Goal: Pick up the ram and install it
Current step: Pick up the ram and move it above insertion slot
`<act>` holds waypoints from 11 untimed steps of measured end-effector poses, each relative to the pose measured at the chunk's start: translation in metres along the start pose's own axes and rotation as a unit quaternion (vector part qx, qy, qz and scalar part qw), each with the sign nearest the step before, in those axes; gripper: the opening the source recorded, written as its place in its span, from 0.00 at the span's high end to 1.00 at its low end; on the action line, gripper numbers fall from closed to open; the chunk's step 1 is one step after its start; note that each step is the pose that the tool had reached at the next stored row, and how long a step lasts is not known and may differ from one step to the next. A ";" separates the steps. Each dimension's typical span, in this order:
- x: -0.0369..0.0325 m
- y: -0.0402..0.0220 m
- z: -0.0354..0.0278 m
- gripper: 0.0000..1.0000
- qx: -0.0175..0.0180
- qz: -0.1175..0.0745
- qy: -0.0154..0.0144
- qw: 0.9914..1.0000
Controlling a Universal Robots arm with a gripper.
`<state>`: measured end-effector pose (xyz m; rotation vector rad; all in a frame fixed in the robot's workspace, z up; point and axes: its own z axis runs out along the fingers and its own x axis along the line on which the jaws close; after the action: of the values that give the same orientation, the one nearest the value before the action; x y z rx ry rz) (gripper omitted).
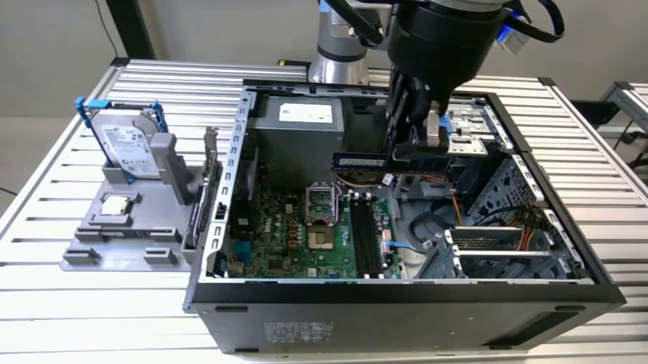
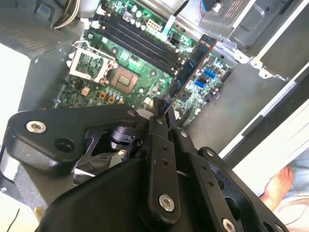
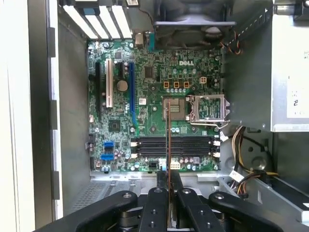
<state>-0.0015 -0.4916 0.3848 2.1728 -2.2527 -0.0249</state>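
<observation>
The gripper (image 1: pixel 403 152) is clamped tight on the middle of the ram (image 1: pixel 360 161), its fingers (image 2: pixel 155 126) pinching the thin blue-green stick between them. In the exterior view the ram hangs level above the motherboard (image 1: pixel 294 239), inside the open computer case (image 1: pixel 405 307), and touches nothing but the gripper. In the first wrist view the ram (image 3: pixel 167 140) is seen edge-on as a narrow line running out from the gripper (image 3: pixel 168 178) over the motherboard (image 3: pixel 149 111) – crossing the long black slots (image 3: pixel 193 143) and reaching toward the processor socket (image 3: pixel 176 107). In the second wrist view its dark chips show along the ram (image 2: pixel 193 67), which stands clear above the motherboard (image 2: pixel 145 77).
</observation>
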 end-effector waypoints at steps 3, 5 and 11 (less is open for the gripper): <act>-0.0002 -0.0038 0.0000 1.00 0.000 0.000 0.000 1.000; -0.0003 -0.0072 -0.0001 1.00 0.000 0.000 0.000 1.000; -0.0004 -0.0098 -0.0002 1.00 0.000 0.000 0.000 1.000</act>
<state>0.0083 -0.4916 0.3847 2.1726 -2.2527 -0.0248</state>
